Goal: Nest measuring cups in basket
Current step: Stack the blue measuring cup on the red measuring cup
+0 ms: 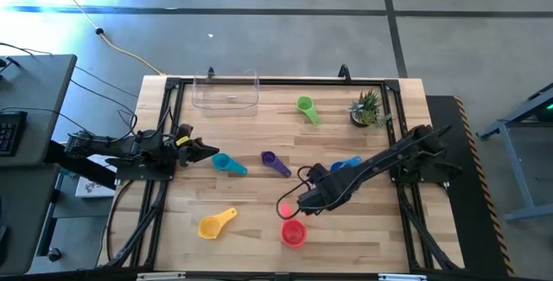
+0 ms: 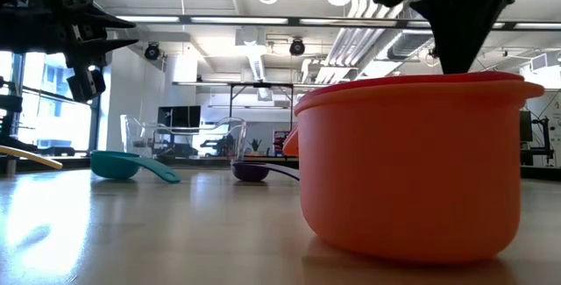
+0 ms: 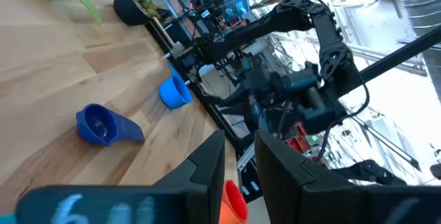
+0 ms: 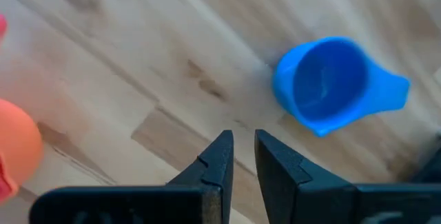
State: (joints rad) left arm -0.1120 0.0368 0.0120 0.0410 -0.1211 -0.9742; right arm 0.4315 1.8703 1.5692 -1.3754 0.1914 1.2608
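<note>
High view. Clear basket [image 1: 226, 91] at the far edge of the table [image 1: 259, 194], nothing visible inside it. Cups lie scattered: green cup [image 1: 307, 108] near a potted plant [image 1: 367, 108]; teal cup [image 1: 228, 163] just ahead of the left gripper [image 1: 206, 150]; purple cup [image 1: 275, 162] further out along the same line; blue cup [image 1: 346, 165] partly under the right arm; yellow cup [image 1: 216, 223] near the front edge; red cup [image 1: 294, 232] [image 1: 289, 209] just below the right gripper, with an orange patch at the fingertips.

Low view. An orange cup [image 2: 412, 171] fills the foreground, a red rim seated in its top, apparently one cup nested in another. Right arm hangs directly above. Teal and purple cups and the basket sit well behind.

Left wrist view. Left fingers [image 3: 207, 172] stand slightly apart, nothing between them. Purple cup ahead of the tips, blue cup beyond, right arm across the background.

Right wrist view. Right fingers [image 4: 219, 160] stand narrow, a slim gap, nothing gripped. Blue cup beyond the tips and to one side; orange edge off to the other side.

Status, judged. One pairing apparently made, on the table rather than in the basket. Remaining: gather five loose cups, stack by size, place the stack in the basket. Early stage.
</note>
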